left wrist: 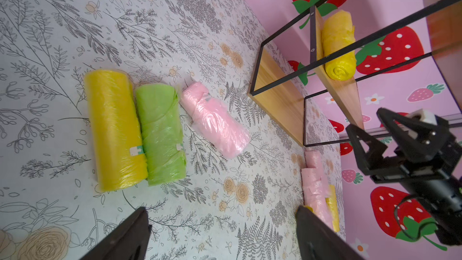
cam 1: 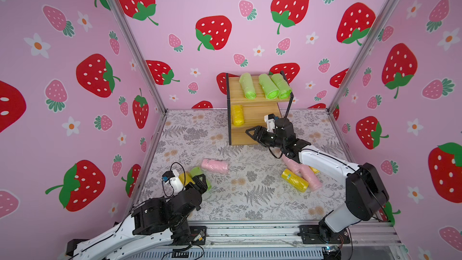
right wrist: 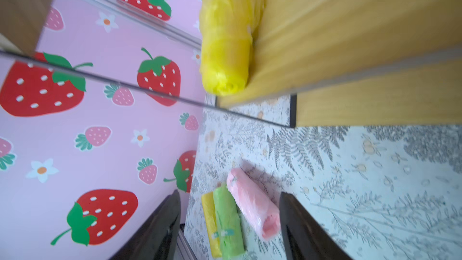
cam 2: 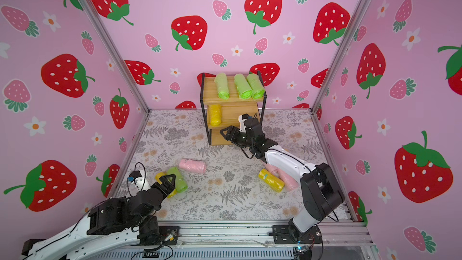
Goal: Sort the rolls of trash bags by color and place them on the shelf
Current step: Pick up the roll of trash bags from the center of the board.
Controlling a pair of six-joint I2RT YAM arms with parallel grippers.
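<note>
The shelf (cam 1: 257, 115) stands at the back with three light green rolls (cam 1: 268, 86) on its top board and one yellow roll (cam 1: 237, 115) on the middle board. My right gripper (cam 1: 251, 133) hangs open and empty just in front of the shelf's middle board (right wrist: 350, 33), beside that yellow roll (right wrist: 227, 46). At the front left, my left gripper (left wrist: 222, 210) is open and empty, a little short of a yellow roll (left wrist: 115, 128) and a green roll (left wrist: 161, 133) that lie side by side. A pink roll (left wrist: 215, 118) lies just beyond them.
A yellow roll (cam 1: 295, 180) and pink rolls (cam 1: 311, 177) lie on the mat at the right, partly under my right arm. Strawberry-print walls close in the left, back and right sides. A metal rail (cam 1: 250, 231) runs along the front edge.
</note>
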